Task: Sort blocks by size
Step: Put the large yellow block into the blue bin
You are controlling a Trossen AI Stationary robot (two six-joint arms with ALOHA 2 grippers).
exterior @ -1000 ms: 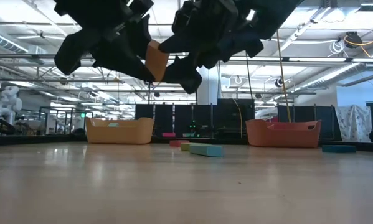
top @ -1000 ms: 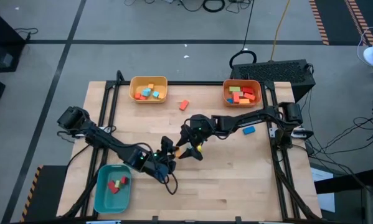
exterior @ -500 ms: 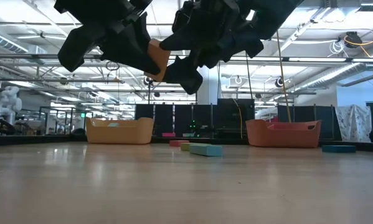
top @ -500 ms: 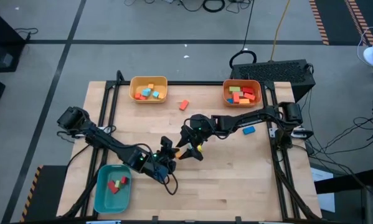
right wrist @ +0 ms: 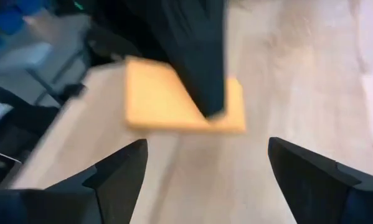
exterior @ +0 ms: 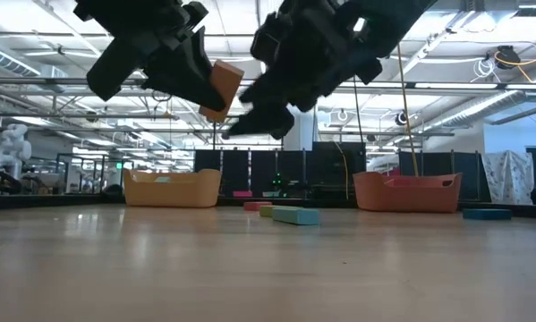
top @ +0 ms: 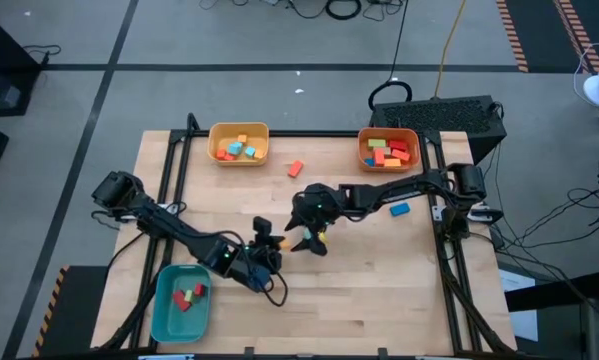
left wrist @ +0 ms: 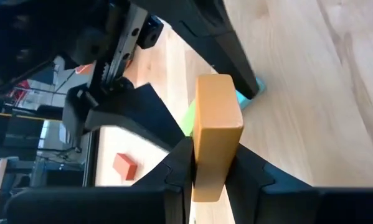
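1. We see the left gripper clamped on an orange block, lifted above mid-table.
2. We see the right gripper beside it, fingers spread wide, holding nothing.

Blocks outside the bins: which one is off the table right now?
The orange block, clamped in the left pincer above mid-table. The red-orange block and blue block lie loose on the wood; the right pincer stands open beside it.
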